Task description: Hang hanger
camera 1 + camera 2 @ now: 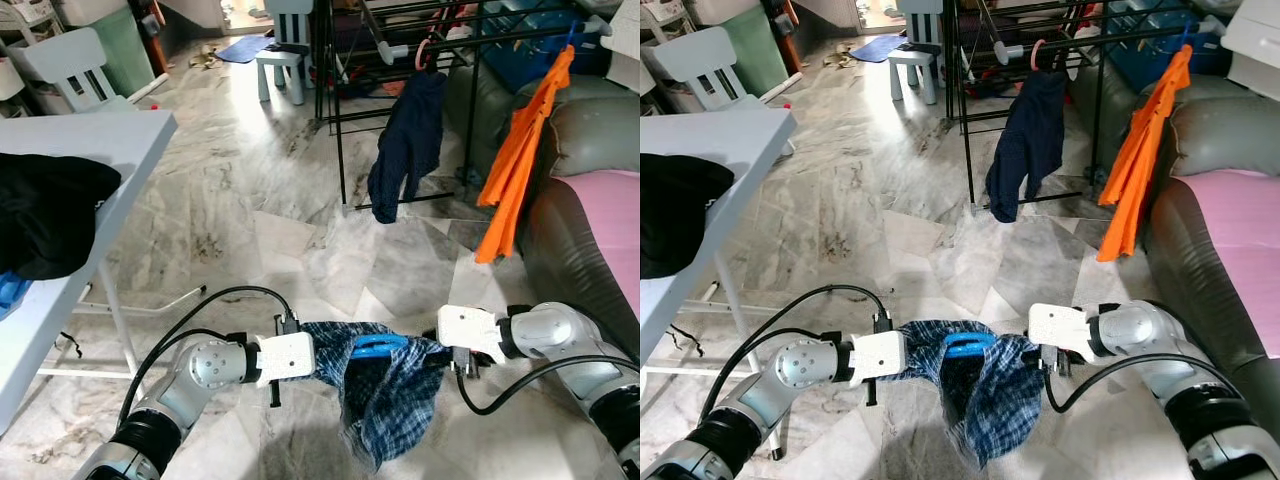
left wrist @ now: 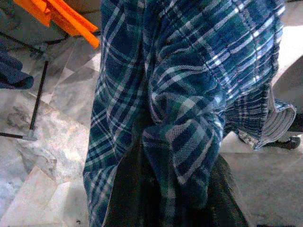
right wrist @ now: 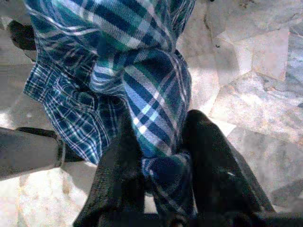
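Left eye view shows both arms held low and near, with a blue plaid shirt [image 1: 385, 395] on a blue hanger [image 1: 378, 346] stretched between them. The hanger's long axis runs left to right, one end toward each pincer. In the right wrist view the right pincer [image 3: 161, 161] is pinching a bunched fold of the shirt between its fingers [image 3: 208, 161]. The left pincer [image 2: 156, 198] is also pinching a fold of the shirt between its fingers. The black drying rack [image 1: 400, 60] stands far ahead and slightly right, already carrying a navy garment [image 1: 408, 145] and an orange garment [image 1: 520, 170], so the right arm is probably nearer to it. The hanger's hook is hidden by fabric. A tabletop [image 1: 110, 140] lies to the left.
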Robot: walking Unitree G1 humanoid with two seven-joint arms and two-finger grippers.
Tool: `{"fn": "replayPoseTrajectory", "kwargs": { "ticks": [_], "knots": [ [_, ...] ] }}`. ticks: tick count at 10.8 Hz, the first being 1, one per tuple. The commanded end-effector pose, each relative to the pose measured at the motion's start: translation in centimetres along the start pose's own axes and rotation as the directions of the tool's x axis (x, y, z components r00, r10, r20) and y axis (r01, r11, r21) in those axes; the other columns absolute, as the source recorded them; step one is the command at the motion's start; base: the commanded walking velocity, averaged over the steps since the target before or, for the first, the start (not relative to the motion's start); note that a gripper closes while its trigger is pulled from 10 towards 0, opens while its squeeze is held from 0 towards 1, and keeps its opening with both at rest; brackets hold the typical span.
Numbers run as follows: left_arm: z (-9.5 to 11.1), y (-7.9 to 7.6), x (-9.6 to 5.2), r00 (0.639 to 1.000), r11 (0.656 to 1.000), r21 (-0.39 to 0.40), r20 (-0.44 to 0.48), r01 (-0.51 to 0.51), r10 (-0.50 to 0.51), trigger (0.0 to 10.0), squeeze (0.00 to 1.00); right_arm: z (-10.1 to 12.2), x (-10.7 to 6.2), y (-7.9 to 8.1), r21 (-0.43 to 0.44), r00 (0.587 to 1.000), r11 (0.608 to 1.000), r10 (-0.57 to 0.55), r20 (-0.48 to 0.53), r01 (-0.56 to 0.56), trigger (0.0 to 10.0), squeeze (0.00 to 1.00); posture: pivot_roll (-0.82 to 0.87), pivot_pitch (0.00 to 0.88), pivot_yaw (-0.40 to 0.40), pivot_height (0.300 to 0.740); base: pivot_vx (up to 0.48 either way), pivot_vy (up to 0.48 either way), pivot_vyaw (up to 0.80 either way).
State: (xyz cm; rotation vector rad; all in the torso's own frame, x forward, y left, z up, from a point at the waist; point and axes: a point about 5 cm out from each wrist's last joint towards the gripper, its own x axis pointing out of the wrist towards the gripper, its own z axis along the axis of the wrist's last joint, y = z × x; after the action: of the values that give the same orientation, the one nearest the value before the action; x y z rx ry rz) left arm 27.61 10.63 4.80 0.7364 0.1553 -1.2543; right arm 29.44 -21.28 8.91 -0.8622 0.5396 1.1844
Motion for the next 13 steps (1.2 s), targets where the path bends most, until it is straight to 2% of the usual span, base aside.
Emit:
{"fn": "replayPoseTrajectory", "kwargs": {
  "ticks": [1,6,10,11,12,13],
  "knots": [
    [-0.2,0.0,-0.3,1.0,1.0,0.018,-0.011,0.012,-0.012,0.0,0.0,0.5,-0.3,-0.5,0.0,0.999,1.0,-0.016,0.029,0.016,0.0,0.0,-0.12,0.075,0.099,0.74,0.0,0.0,0.0],
    [-0.1,0.0,0.0,1.0,1.0,0.019,-0.005,-0.005,0.005,0.0,0.0,1.3,1.2,0.4,0.005,0.997,1.0,0.011,0.077,-0.012,0.0,0.0,-0.11,0.069,0.096,0.74,0.0,0.0,0.0],
    [0.6,1.2,0.3,0.993,0.992,0.065,0.037,-0.112,0.11,0.0,0.0,1.0,1.4,1.2,0.023,0.996,1.0,0.014,0.087,-0.016,0.0,0.0,-0.12,0.065,0.094,0.74,0.0,0.0,0.0],
    [0.3,1.5,0.3,0.99,0.99,0.002,0.026,-0.139,0.139,7.3,0.17,0.7,1.5,1.0,0.014,0.999,1.0,-0.022,0.05,0.021,0.0,0.0,-0.12,0.061,0.095,0.74,0.0,0.0,0.0],
    [0.4,1.7,0.4,0.986,0.986,-0.047,0.046,-0.159,0.161,10.0,1.0,0.6,1.6,0.8,0.029,0.998,0.998,-0.053,0.045,0.052,0.0,0.0,-0.12,0.061,0.096,0.74,0.0,0.0,0.0],
    [0.5,2.1,0.5,0.973,0.971,-0.109,0.073,-0.211,0.219,10.0,1.0,0.8,2.1,0.8,0.041,0.994,0.995,-0.094,0.051,0.092,0.0,0.0,-0.12,0.06,0.098,0.74,0.0,0.0,0.0]
  ]
}}
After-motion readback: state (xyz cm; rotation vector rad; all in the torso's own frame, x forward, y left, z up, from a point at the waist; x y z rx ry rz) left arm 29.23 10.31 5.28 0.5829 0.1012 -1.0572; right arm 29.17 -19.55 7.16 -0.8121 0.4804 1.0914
